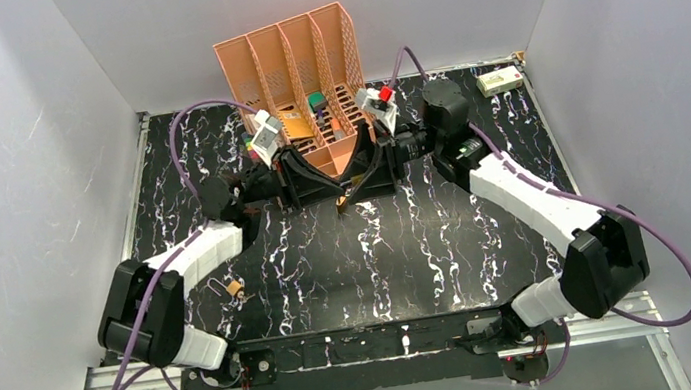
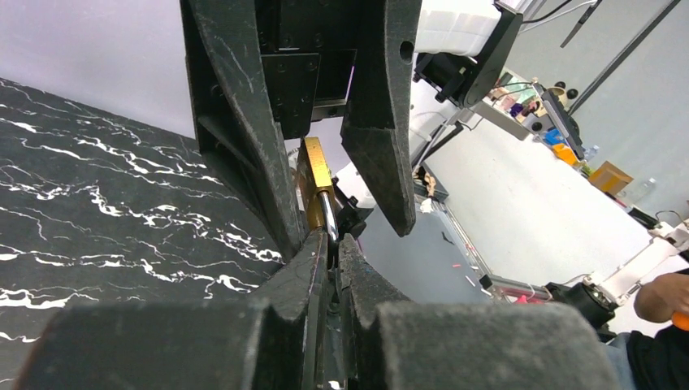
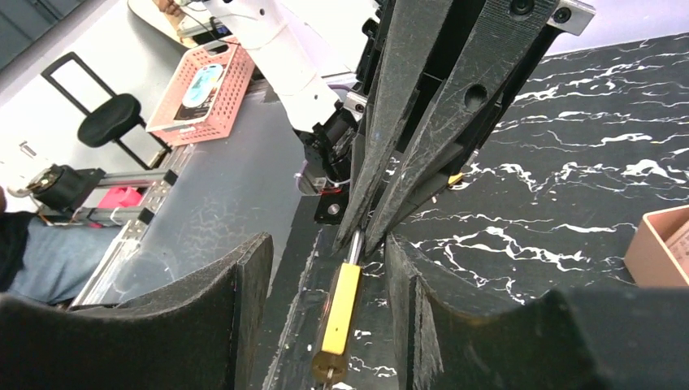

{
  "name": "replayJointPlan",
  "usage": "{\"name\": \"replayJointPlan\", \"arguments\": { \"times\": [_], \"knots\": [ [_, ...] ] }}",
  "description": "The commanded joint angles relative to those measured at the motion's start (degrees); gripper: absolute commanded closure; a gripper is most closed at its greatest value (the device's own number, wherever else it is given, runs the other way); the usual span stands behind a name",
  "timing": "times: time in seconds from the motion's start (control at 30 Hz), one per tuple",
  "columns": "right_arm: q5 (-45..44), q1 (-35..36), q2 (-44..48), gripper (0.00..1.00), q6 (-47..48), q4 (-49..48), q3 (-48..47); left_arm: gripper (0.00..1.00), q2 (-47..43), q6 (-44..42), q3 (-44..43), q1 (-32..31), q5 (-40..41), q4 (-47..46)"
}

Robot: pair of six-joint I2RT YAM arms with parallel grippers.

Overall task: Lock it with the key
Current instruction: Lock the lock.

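The brass padlock (image 3: 340, 309) is held aloft. Its narrow body is tilted, and its silvery shackle (image 3: 355, 244) is pinched between the closed tips of the left gripper (image 2: 331, 244). What seems to be the key (image 3: 328, 370), a slim, duller stub seen edge-on, sticks out of the body's bottom end. It is too small to make out further.

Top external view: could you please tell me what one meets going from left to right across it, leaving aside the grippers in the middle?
Left elbow → loose padlock → orange organizer → small box → right elbow.
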State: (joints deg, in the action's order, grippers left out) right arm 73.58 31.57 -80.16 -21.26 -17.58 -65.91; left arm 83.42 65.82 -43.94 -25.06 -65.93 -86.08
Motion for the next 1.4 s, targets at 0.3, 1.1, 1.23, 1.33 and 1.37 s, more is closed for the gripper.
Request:
{"name": "replayJointPlan", "arguments": {
  "times": [0.3, 1.1, 1.23, 1.33, 1.37],
  "knots": [
    [-6.5, -6.7, 10.1, 0.36, 1.9, -0.8, 4.7, 1.00, -6.3, -5.2, -1.2, -0.1, 2.4, 4.6],
    [-8.7, -9.4, 12.4, 0.65, 1.4, 0.2, 6.7, 1.00, -11.2, -10.8, 0.3, 0.1, 2.2, 12.9],
    [-8.7, -9.5, 12.6, 0.81, 1.3, 0.6, 6.6, 1.00, -11.7, -11.8, 0.4, 0.2, 2.1, 14.0],
    [-8.9, -9.7, 13.1, 1.00, 1.5, 1.3, 6.5, 1.00, -12.3, -12.3, 0.5, 0.2, 2.0, 14.8],
    [-9.0, -9.7, 13.2, 1.00, 1.6, 1.6, 6.5, 1.00, -12.5, -12.5, 0.6, 0.3, 2.0, 15.1]
  ]
}}
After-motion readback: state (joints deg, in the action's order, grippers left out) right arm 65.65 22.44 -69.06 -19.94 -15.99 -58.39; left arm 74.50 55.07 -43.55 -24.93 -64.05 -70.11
